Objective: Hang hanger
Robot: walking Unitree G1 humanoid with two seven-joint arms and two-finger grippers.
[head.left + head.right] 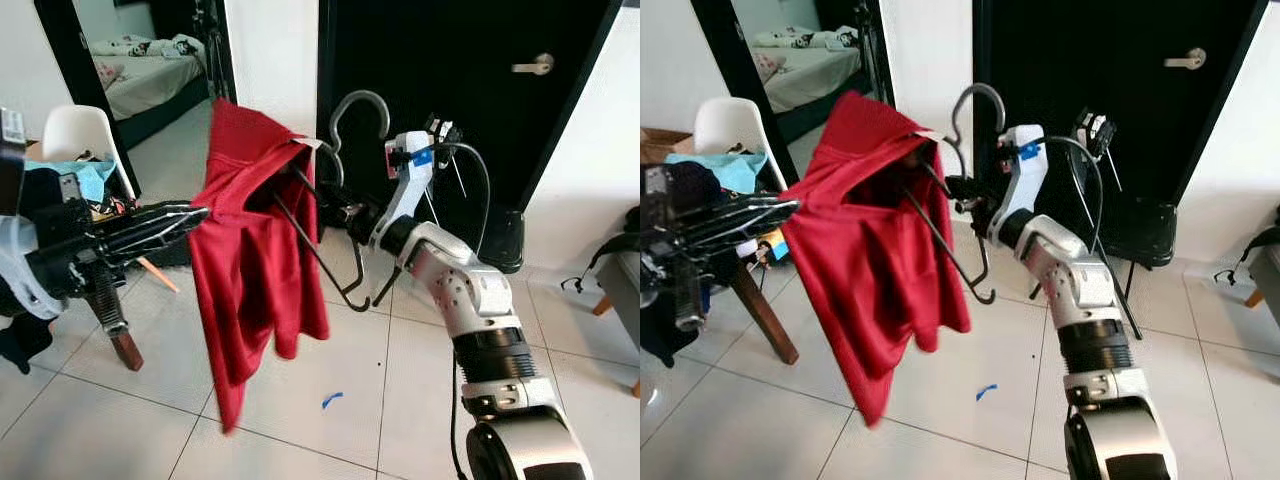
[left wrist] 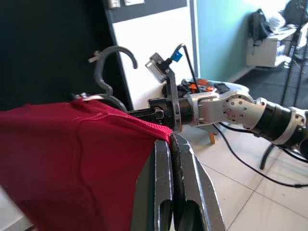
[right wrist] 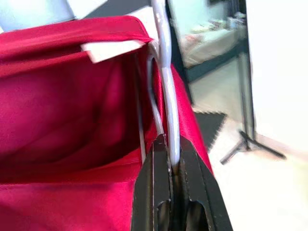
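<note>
Under red shirt [image 1: 250, 260], hanger [image 1: 335, 190] half-hidden

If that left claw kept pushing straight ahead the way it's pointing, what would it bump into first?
Probably the red shirt itself: the left gripper is shut on its edge. Beyond the cloth comes the grey hanger, held by the right gripper, though depth is hard to judge.

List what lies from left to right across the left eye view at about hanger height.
White chair → left gripper → red garment → grey hanger → right gripper → black door.
</note>
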